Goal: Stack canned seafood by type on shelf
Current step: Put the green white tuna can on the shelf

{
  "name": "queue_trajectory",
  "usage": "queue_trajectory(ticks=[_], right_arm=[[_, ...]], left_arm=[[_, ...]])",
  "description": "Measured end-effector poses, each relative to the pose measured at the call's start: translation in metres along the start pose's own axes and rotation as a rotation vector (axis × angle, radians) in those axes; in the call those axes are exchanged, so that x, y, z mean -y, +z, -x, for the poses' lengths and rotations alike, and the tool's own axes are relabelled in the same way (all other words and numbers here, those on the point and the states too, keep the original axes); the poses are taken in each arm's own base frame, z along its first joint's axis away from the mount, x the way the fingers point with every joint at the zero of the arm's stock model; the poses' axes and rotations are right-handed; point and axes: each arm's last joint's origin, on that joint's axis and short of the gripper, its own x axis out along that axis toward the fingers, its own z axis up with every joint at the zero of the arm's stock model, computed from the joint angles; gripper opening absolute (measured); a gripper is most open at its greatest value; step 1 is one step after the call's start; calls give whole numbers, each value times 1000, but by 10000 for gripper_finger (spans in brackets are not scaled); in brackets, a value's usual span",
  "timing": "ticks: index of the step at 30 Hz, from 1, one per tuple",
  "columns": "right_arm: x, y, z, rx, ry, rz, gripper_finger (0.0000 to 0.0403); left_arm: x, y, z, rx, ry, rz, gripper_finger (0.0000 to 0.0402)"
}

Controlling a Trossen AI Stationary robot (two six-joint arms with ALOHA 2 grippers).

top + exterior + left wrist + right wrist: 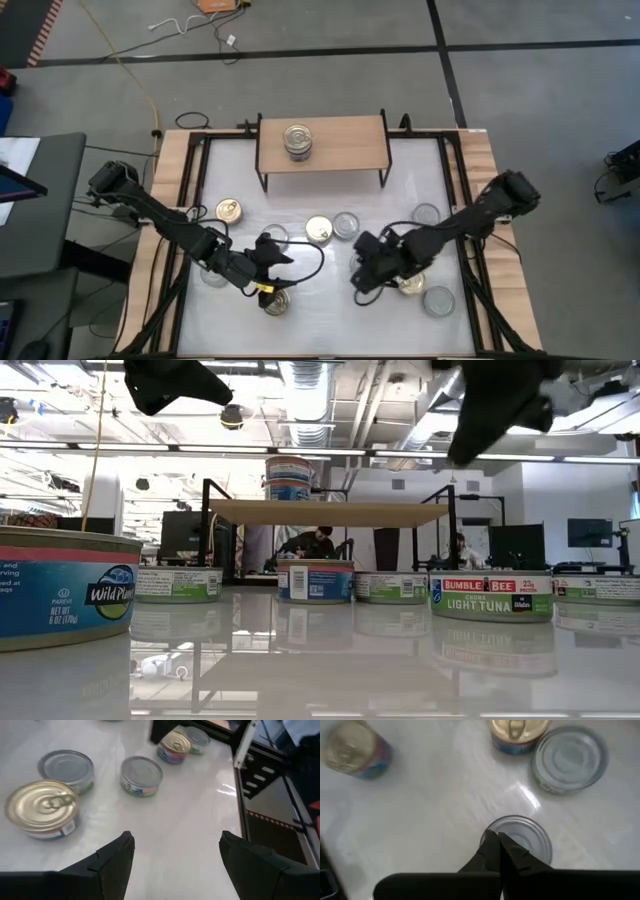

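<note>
The shelf (322, 145), a light-wood board on black legs, stands at the table's far side. Two cans (297, 140) are stacked on it, also seen in the low view (288, 478). Several more cans sit upright on the white tabletop, among them gold-lidded ones (229, 210) (319, 231) and silver-lidded ones (346, 225) (438, 300). My left gripper (175, 855) hovers open over bare table at the near left (275, 252). My right gripper (497, 845) is shut and raised above a silver-lidded can (520, 840), near the table's middle (360, 285).
Black frame rails (195, 180) run along the table's left and right sides. A cable (305, 265) loops over the table by the left gripper. The low view shows large near cans (65, 590) (490, 598). The table under the shelf is bare.
</note>
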Motion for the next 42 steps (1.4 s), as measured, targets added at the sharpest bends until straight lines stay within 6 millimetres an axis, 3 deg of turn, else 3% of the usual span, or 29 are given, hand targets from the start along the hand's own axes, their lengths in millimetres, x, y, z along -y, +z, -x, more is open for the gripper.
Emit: queue_trajectory(ticks=[7, 10, 13, 19, 24, 35, 42], right_arm=[[48, -53, 39, 4, -8, -75, 16], [74, -76, 47, 36, 45, -173, 16], [93, -85, 48, 108, 133, -257, 16], [118, -85, 35, 247, 274, -259, 16], [132, -76, 18, 195, 361, -206, 16], [134, -69, -2, 160, 312, -200, 54], [131, -71, -12, 144, 274, -148, 61]], left_arm=[[-7, 6, -4, 20, 28, 46, 276], [-9, 8, -7, 29, 36, 76, 275], [-10, 10, -14, 53, 36, 104, 275], [-13, 9, -47, 109, 48, 185, 275], [-12, 10, -83, 91, 98, 228, 275], [-8, 11, -142, 81, 156, 298, 275], [-11, 5, -154, 71, 174, 361, 275]])
